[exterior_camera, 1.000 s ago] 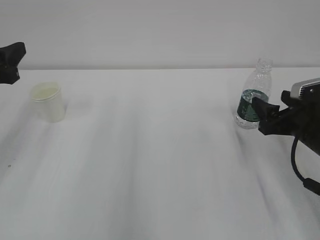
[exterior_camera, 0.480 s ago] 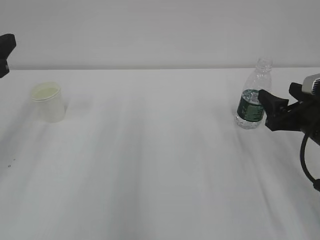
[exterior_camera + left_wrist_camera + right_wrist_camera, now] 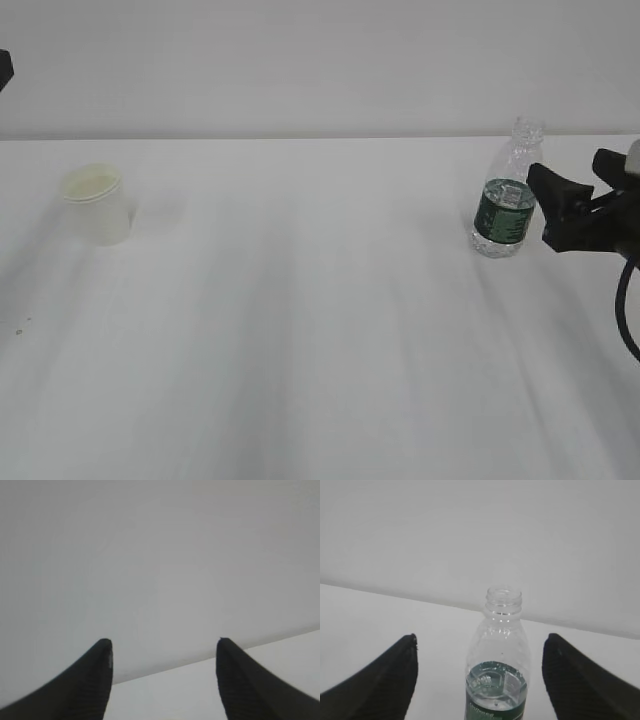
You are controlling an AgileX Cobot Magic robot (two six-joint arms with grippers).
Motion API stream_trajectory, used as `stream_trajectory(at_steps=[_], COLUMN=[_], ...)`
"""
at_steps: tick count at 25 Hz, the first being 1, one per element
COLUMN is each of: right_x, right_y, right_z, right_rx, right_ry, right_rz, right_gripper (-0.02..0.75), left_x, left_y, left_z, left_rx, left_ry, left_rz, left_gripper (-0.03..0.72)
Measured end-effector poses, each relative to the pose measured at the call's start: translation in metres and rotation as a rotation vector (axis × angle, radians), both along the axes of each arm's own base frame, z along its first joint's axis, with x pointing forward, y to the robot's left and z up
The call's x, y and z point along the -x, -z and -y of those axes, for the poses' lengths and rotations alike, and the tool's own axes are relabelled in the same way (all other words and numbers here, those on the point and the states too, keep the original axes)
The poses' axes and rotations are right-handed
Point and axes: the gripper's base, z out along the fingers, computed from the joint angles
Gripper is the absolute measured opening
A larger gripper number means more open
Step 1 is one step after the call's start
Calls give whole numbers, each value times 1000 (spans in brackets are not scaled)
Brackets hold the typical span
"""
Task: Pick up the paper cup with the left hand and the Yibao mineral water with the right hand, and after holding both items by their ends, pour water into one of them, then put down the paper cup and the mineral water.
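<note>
Backing away from the bottle

Yibao mineral water (image 3: 499,665) stood upright, long axis vertical, centred ahead of the right hand (image 3: 480,680), jaws spread wide, empty. Paper cup (image 3: 97,204) sat well left of the bottle. Left hand (image 3: 162,680) gaped, empty, facing wall.

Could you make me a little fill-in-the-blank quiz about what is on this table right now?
1. The paper cup stands on the ____ side of the table in the exterior view.
2. The label on the Yibao mineral water is dark ____.
3. The bottle's neck has no ____.
4. The right hand has its fingers ____, with the bottle between them.

Missing words: left; green; cap; open
</note>
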Motion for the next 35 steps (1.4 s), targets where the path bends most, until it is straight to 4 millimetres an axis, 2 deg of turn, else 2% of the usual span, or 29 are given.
stream_trajectory(at_steps=[19,27,35], right_x=[16,29,37], right_y=[-39,-61,-70], right_z=[2,3,4], right_rx=[24,41,45], right_ry=[14,26,38], right_rz=[42,59,41], right_gripper=[585,585,585], left_x=[32,44,46], left_y=[-37,-45,-45], left_z=[-3,-5,-6], left_rx=[35,38,55], left_ry=[-24,-40,-45], left_rz=[56,48,29], left_gripper=[467,467,467])
